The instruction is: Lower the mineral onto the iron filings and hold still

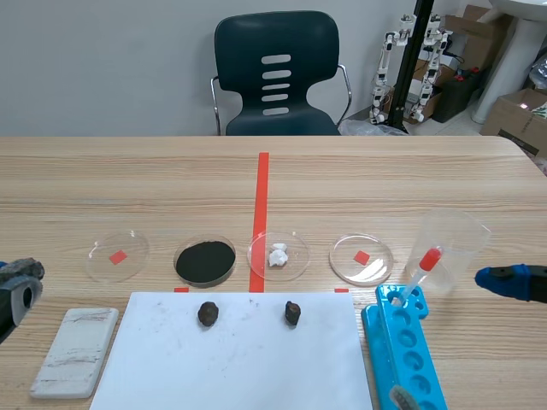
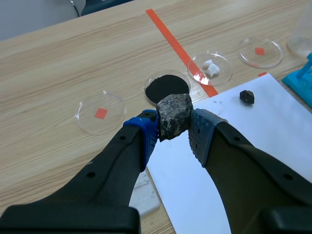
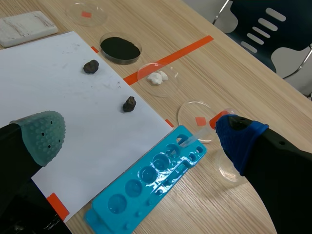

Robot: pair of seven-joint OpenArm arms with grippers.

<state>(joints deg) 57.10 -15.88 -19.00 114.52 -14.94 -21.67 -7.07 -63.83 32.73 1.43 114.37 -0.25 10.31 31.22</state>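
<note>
There — the left gripper (image 2: 174,128) clamps the rock (image 2: 173,115), filings dish (image 2: 166,88) just ahead, ready for lowering; the right gripper (image 3: 141,136) gapes empty, aside.

scene view: left gripper (image 1: 19,284) cut by edge, we can see its mineral (image 2: 174,116) | right gripper (image 1: 506,280) cut too | blue rack (image 1: 402,359) runs off edge

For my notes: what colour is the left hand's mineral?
The mineral is speckled dark grey; left wrist view.
</note>
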